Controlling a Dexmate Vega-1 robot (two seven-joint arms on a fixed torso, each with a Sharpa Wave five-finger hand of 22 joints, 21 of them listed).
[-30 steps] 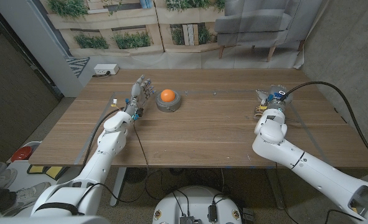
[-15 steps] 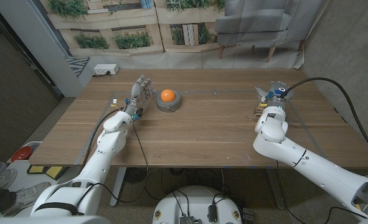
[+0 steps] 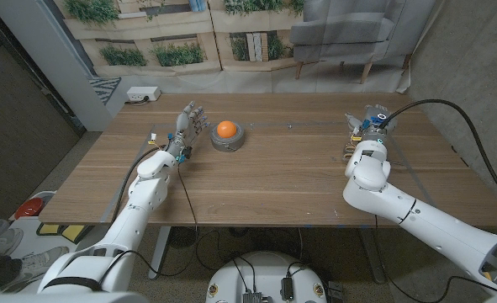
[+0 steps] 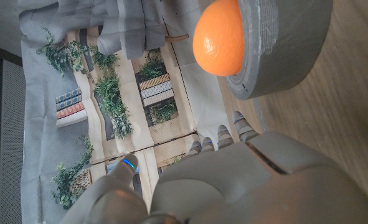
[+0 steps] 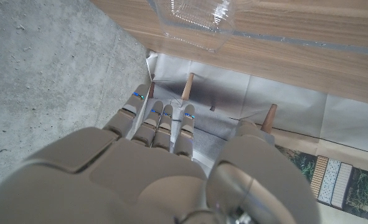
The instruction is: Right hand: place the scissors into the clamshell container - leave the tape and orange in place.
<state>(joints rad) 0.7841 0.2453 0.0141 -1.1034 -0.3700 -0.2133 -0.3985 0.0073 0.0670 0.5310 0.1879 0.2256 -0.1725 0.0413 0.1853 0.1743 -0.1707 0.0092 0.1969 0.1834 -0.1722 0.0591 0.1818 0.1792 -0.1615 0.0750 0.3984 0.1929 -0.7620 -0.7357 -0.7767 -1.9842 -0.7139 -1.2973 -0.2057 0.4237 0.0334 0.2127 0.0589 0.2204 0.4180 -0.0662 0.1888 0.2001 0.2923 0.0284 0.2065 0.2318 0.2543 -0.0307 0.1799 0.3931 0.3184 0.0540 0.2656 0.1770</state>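
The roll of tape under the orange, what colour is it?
Grey. The tape shows best in the left wrist view, with the orange sitting in its centre.

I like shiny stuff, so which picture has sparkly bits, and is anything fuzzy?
Right wrist view: bright glints sparkle on the clear clamshell container, and the right hand up close looks soft. Left wrist view: the orange in the grey tape roll is sharp, while the left hand is blurry.

The orange (image 3: 225,129) sat in the tape roll (image 3: 229,141) just right of the left robot hand (image 3: 190,123); the clamshell container (image 3: 362,126) lay by the right robot hand (image 3: 367,133), well apart.
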